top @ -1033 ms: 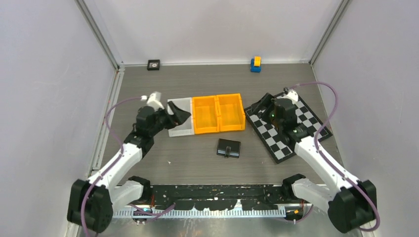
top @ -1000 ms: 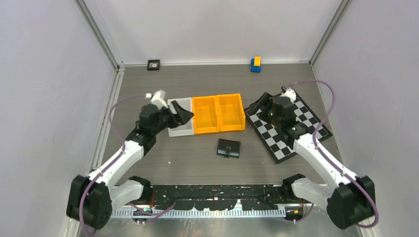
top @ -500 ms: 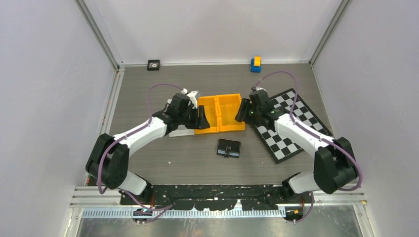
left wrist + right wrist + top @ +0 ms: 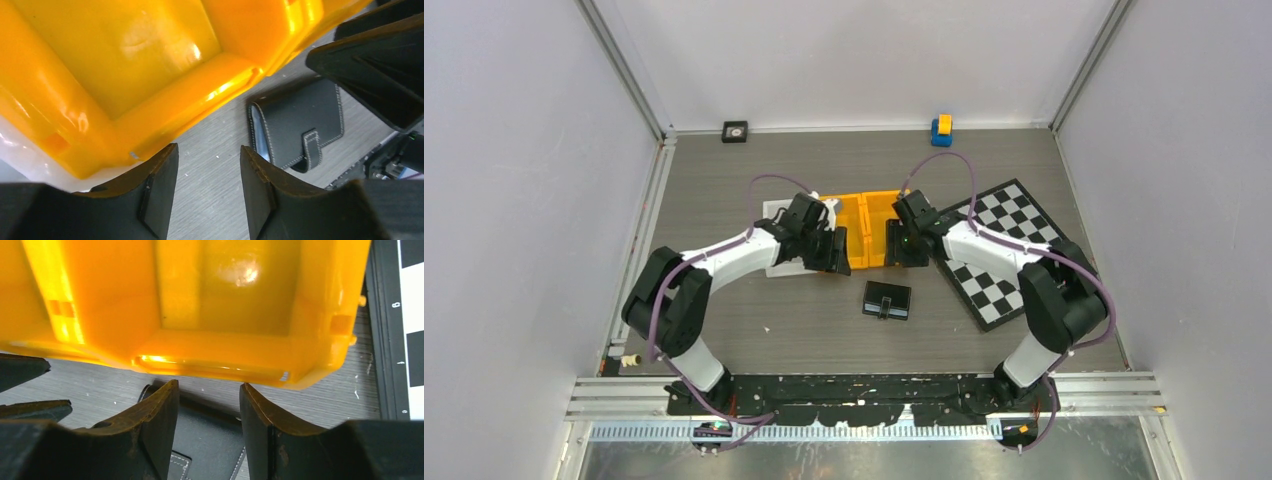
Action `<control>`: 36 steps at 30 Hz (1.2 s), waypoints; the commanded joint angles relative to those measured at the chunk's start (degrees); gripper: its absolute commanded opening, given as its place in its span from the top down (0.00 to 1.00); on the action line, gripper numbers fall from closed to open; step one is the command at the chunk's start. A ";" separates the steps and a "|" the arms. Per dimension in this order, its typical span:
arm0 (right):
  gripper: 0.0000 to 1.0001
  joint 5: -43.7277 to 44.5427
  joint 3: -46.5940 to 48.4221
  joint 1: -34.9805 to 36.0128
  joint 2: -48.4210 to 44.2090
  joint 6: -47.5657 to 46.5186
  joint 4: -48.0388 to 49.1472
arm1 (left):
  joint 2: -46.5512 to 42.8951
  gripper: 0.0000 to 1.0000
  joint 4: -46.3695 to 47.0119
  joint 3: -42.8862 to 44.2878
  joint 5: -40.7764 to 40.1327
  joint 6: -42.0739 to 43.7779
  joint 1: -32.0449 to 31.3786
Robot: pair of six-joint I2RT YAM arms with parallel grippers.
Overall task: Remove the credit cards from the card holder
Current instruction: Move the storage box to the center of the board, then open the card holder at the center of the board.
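While both arms lean over the two orange bins (image 4: 866,215), the left gripper (image 4: 834,252) and the right gripper (image 4: 902,250) hang half-parted, nothing between their fingers. One card holder (image 4: 887,299) lies closed on the grey wood-grain table (image 4: 804,320), just in front of the bins. One chessboard (image 4: 996,295) lies to the right; pale walls enclose it all.

The black stitched card holder (image 4: 887,299) lies closed and flat on the grey table (image 4: 804,325).
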 commanded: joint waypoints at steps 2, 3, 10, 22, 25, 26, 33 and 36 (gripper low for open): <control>0.48 5.79 3.56 0.11 2.28 -0.29 3.09 | 2.49 0.48 1.22 3.24 -7.08 2.70 0.16; 0.48 6.45 4.43 0.01 3.14 -0.22 3.80 | 3.05 0.49 1.78 3.71 -9.01 3.18 0.20; 0.48 13.25 14.47 -0.91 10.98 -0.57 5.42 | 6.28 0.45 7.44 5.89 -13.59 3.31 3.21; 0.20 4.66 -0.42 0.59 -9.05 -0.26 10.49 | -7.15 0.40 7.44 -0.04 -3.56 1.93 -4.78; 0.14 7.96 -10.13 0.72 -18.82 0.82 14.63 | -9.82 0.36 10.63 -3.03 -0.16 2.01 -6.48; 0.13 9.44 -12.27 0.72 -21.39 1.07 16.25 | -9.97 0.36 11.14 -3.62 0.44 2.25 -6.92; 0.14 12.17 -17.06 0.70 -29.83 1.49 19.08 | -6.05 0.38 9.67 -5.09 4.72 0.92 -7.75; 0.16 9.23 -17.68 0.67 -30.14 0.36 20.59 | -5.21 0.39 9.72 -5.22 5.27 0.34 -7.75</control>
